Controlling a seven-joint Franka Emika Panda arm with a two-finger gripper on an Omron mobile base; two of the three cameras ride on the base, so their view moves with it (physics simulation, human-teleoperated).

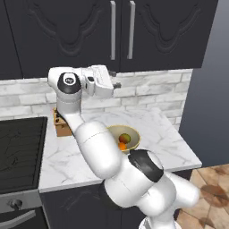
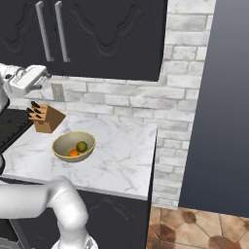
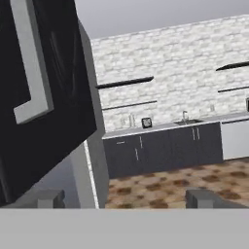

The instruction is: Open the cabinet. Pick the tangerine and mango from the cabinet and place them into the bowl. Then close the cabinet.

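The dark cabinet (image 1: 80,31) hangs above the counter, and both doors lie flush, with the silver bar handles (image 1: 112,29) side by side. The same cabinet (image 2: 112,34) fills the top of the right base view. My gripper (image 1: 117,85) is open and holds nothing, just below the cabinet's bottom edge under the handles. It shows as gripper (image 2: 47,74) from the other side. In the hand view a door handle (image 3: 31,58) is close at upper left, above my gripper (image 3: 127,199). The tan bowl (image 1: 112,129), also bowl (image 2: 61,146), holds the tangerine (image 1: 121,146) (image 2: 73,153) and the mango (image 1: 125,138) (image 2: 81,146).
A wooden knife block (image 1: 62,126) (image 2: 46,120) stands against the brick wall left of the bowl. A black cooktop (image 1: 20,147) lies at the counter's left end. The marble counter (image 2: 126,151) ends at the right beside a dark tall panel (image 2: 219,97).
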